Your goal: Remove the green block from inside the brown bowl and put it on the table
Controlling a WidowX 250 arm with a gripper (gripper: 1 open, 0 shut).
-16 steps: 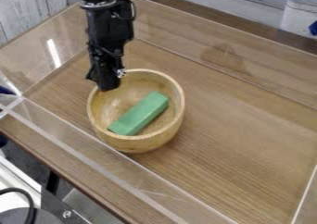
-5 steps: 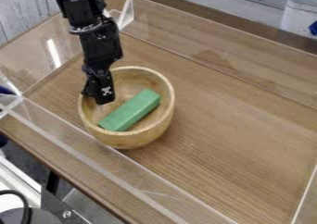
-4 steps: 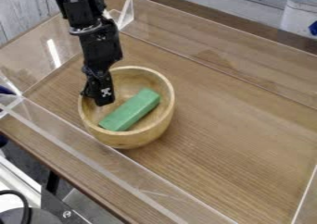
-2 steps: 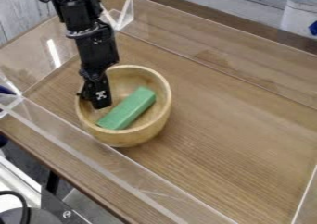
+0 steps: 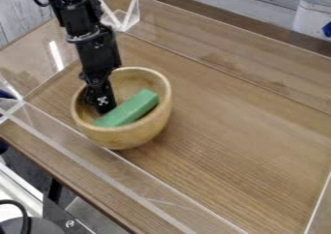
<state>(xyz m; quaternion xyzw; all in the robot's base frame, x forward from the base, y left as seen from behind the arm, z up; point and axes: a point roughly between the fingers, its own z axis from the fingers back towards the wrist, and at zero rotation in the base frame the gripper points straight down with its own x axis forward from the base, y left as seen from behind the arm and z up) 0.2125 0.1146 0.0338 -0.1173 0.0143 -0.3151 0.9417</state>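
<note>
The brown bowl [image 5: 151, 123] sits on the table [image 5: 246, 131] left of centre. Inside it lies the green block [image 5: 131, 109], flat and slanted, its left end close to the gripper. My black gripper [image 5: 92, 102] comes down from the upper left, with its fingertips down inside the bowl. The tips are small and dark against the bowl's inside. I cannot tell how far apart the jaws stand or whether they pinch the rim. The block is not held.
Low clear acrylic walls [image 5: 195, 194] run along the table's front, left and back edges. A pale object [image 5: 311, 15] stands beyond the back right corner. Bare wood-grain tabletop stretches to the right of the bowl.
The gripper and the bowl have slid together a little to the left, the block riding inside. The gripper's tip has sunk lower inside the bowl.
</note>
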